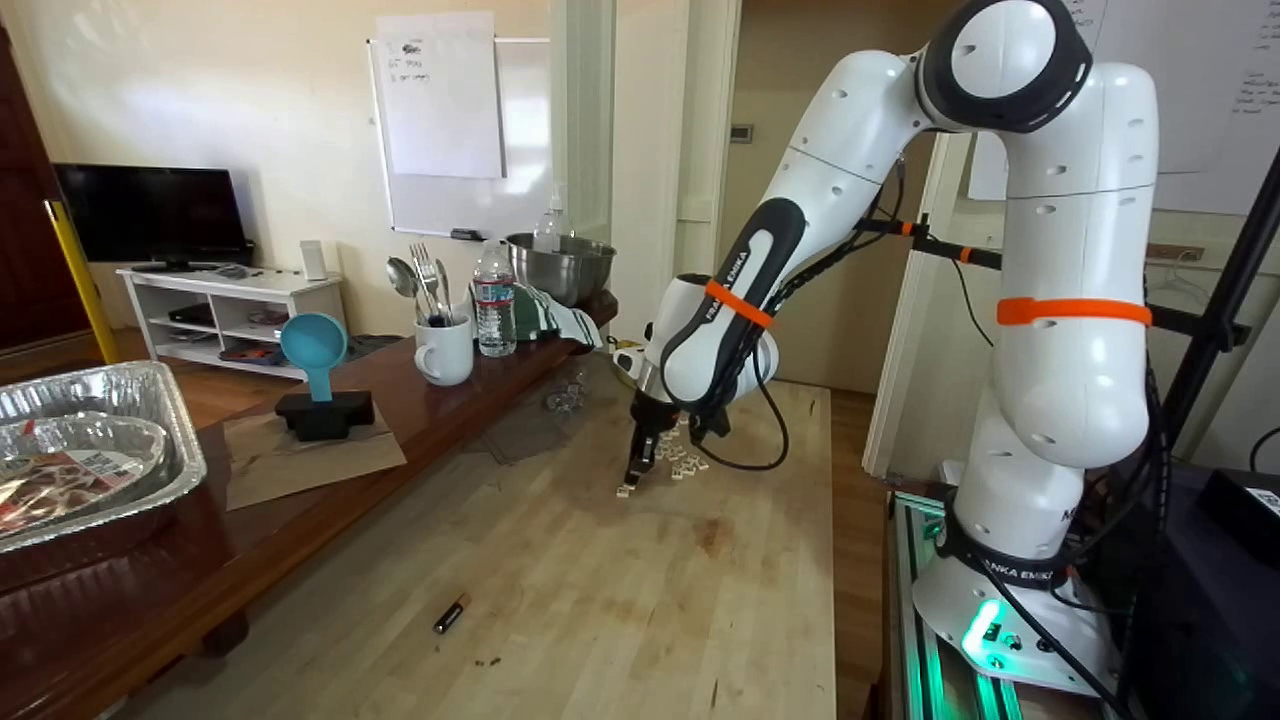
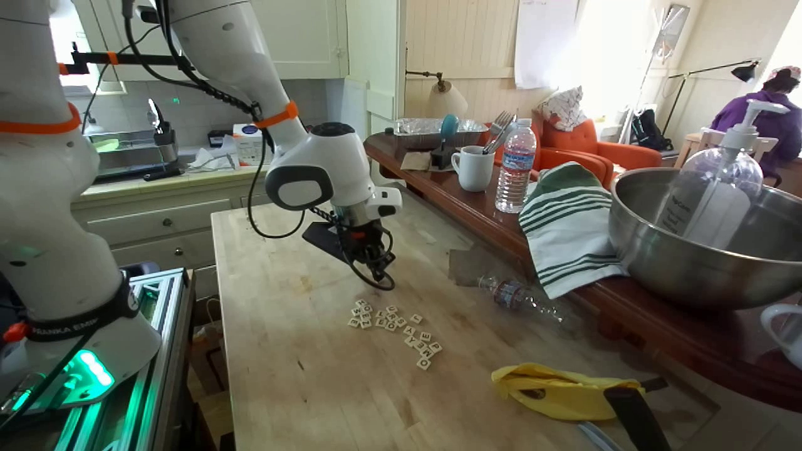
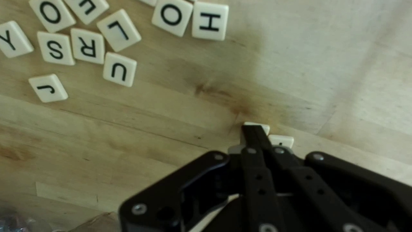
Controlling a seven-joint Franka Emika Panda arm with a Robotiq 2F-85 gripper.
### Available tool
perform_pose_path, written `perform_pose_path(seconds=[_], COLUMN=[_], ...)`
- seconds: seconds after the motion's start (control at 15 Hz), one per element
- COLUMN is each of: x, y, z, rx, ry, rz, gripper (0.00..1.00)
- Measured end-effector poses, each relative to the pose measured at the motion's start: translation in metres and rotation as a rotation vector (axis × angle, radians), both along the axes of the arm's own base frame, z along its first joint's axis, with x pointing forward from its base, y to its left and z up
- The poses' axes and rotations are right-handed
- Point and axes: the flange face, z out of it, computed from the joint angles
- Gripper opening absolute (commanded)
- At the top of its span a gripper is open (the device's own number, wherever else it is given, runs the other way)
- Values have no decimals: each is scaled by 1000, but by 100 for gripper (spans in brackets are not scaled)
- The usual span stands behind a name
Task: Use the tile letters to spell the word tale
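Note:
The tile letters are small cream squares on the wooden table. A loose cluster of them (image 2: 388, 319) shows in an exterior view, and part of it (image 1: 685, 462) in an exterior view. In the wrist view I read several, including H (image 3: 210, 21), L (image 3: 119, 30), U (image 3: 119, 69) and J (image 3: 48, 88). Two tiles lie apart from the cluster: one (image 3: 266, 128) mostly hidden under my fingertips, its letter unseen, and one beside it (image 3: 281, 140) with its letter mostly covered. My gripper (image 3: 254, 129) is shut, fingertips together at the first tile; I cannot tell whether they touch it. Its tips (image 1: 630, 480) point down.
A battery (image 1: 451, 613) lies on the table. A clear plastic bottle (image 2: 514, 293) and a yellow pouch (image 2: 564, 391) lie near the raised dark wooden ledge (image 1: 300, 520). The ledge bears a mug of cutlery (image 1: 445, 352), a water bottle (image 1: 494, 300) and a metal bowl (image 2: 702, 263).

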Motion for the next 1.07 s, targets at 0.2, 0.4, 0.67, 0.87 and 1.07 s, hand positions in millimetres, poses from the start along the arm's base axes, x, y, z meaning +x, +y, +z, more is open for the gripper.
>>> perform_pose_path(seconds=[0.2,0.4,0.67,0.87,1.07], x=[1,1,2,2,2], y=[2,3,4,6,6], z=[0,0,-1,-1,-1], rx=[-3,-4,-5,-5,-6], ry=[-9,-12,-12,-13,-13], rz=[1,1,4,8,10], gripper=[0,0,0,0,0])
